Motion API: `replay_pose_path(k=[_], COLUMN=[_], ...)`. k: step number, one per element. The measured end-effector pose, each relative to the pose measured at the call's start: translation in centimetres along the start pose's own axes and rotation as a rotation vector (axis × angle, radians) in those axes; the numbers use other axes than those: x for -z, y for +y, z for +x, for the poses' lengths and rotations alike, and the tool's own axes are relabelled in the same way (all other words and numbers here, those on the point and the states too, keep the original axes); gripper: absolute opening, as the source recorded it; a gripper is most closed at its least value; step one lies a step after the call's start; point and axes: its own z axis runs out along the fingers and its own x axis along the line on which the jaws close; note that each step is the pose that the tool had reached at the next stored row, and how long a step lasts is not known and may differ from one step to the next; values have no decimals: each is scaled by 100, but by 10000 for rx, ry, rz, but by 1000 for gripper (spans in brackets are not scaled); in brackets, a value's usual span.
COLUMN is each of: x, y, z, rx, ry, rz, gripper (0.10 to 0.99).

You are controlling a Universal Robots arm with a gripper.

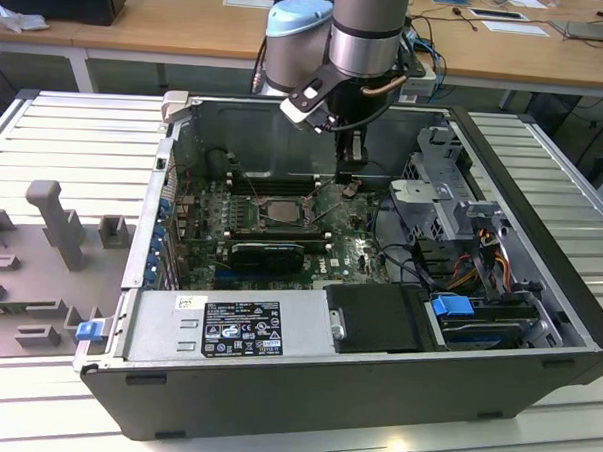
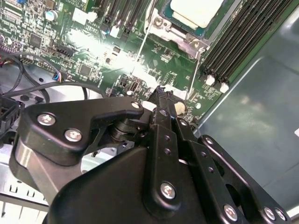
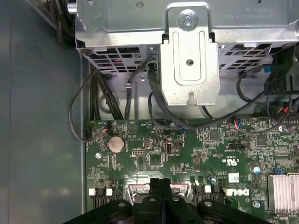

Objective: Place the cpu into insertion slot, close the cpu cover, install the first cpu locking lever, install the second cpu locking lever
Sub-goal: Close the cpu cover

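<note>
In the exterior view my gripper (image 1: 349,186) hangs inside the open computer case, just to the exterior view's right of the insertion slot (image 1: 280,211) on the green board. Its black fingers (image 3: 160,184) are shut together, tips low over the board, with nothing visible between them. In the second wrist view the cpu (image 2: 196,10) lies in the slot with its pale face up. The silvery cpu cover (image 2: 180,36) frames it. A thin metal lever rod (image 2: 194,74) runs from the socket corner down to my fingertips (image 2: 163,95).
Long black memory slots (image 2: 243,42) flank the socket, and a black card (image 1: 265,252) lies nearer the front. A metal drive cage (image 3: 189,60) with dark cables (image 3: 107,98) stands past the board's edge. The power supply (image 1: 227,323) fills the front, and the bare case wall (image 2: 252,126) is close.
</note>
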Motion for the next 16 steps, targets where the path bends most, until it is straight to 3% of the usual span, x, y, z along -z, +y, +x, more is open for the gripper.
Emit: replay_pose_path(k=[11,16], x=[-53,-74], y=[4,97], z=[-3,0], rx=[3,4], ry=[-1,0], rz=[-7,15], gripper=[106,106])
